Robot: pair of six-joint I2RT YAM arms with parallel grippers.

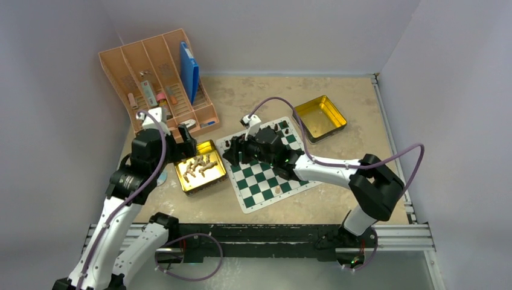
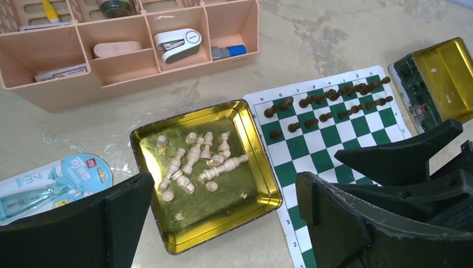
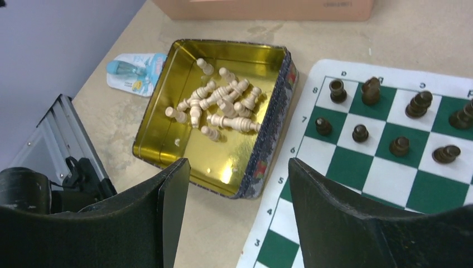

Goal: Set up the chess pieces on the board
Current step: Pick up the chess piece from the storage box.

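A peach organiser (image 1: 118,75) (white stapler (image 2: 177,43) in one compartment) sits back-left; gold tin (image 1: 320,118) back-right; dark chessmen (image 2: 331,95) upright.

Table (image 1: 338,103) is a mottled beige top. Sitting right on it: the green-and-white board (image 1: 261,179), a gold tin (image 2: 223,206) just beside its left edge, a second gold tin (image 1: 320,118) off the far corner, a peach organizer (image 2: 139,75) back left, plus a blister pack (image 2: 53,181).

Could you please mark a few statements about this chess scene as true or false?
1. Most light tan wooden chess pieces lie in the shallow gold square tin beside the green-and-white chess mat. True.
2. The dark brown chessmen lie in that tin too. False: they stand on the mat.
3. The left end effector grips a piece. False: it is open and empty.
4. The other gold tin beyond the mat holds no pieces. True.
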